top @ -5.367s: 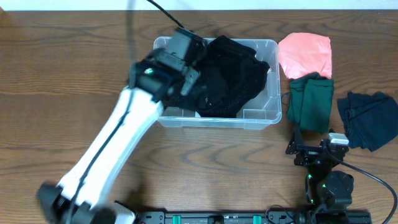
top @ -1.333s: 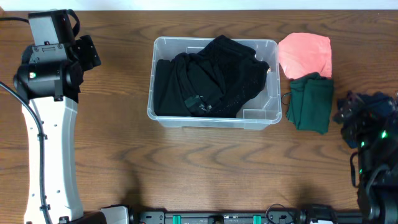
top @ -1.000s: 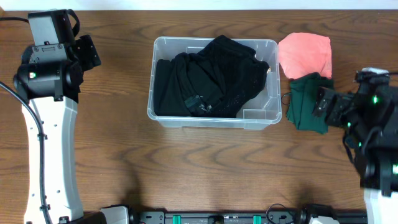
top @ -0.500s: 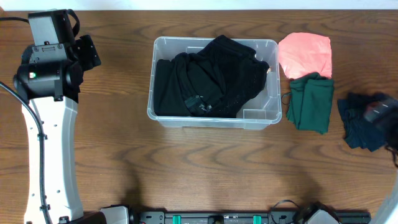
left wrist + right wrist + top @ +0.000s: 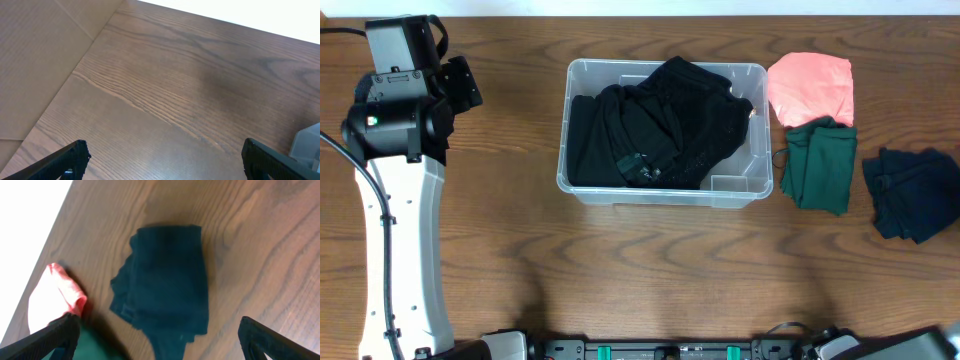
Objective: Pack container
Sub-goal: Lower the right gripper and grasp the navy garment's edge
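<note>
Overhead view: the clear, colourless rectangular plastic container, with rounded corners and a moulded step in its near right corner, stood on the dark brown wood-grain table, rear of centre. It held a crumpled heap of black fabric garments that filled most of it and rose over the rear rim. Just right of the container lay a folded salmon-pink cloth, with a folded dark green cloth touching its near edge, and a rumpled navy blue cloth further right, apart from the green one. The left gripper, black on a white arm, stood well left of the container, over bare wood. Left wrist view: two black fingertips sat at opposite lower corners of the frame, jaws spread wide with nothing between them; below lay matt wood grain, a tan flat panel lay beyond the table edge, and a corner of the container showed at the right edge. Right wrist view: the right gripper was likewise spread wide and empty above the navy cloth, with the pink and green cloths to one side.
</note>
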`<state>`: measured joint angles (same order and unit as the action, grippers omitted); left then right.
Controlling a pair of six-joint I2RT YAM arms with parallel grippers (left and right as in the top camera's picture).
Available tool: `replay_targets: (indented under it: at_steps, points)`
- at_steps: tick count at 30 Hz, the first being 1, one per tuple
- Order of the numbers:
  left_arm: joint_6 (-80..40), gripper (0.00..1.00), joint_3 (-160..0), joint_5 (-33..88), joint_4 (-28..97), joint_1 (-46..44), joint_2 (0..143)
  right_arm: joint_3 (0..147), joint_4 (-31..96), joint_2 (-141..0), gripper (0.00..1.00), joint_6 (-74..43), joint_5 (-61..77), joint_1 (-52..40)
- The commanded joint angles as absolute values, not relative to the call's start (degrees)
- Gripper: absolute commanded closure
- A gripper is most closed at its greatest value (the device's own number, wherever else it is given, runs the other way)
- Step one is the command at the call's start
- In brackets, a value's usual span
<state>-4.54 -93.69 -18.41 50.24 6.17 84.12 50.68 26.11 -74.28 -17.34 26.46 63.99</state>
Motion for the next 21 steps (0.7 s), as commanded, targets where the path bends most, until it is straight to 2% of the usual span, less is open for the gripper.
replay_targets:
  at_steps: [1,9,21]
  points:
    - [-5.23,0.02,-94.0,-19.14,50.33,6.37,84.23,50.19,24.29,-79.35,0.01,-13.91,31.53,65.25]
    - [-5.23,0.02,-94.0,-19.14,50.33,6.37,84.23,50.83,22.74,-94.3,0.01,-10.39,32.01,66.63]
    - [-5.23,0.02,-94.0,-19.14,50.33,6.37,84.23,50.83,21.61,-97.97,0.01,-10.68,25.56,67.81]
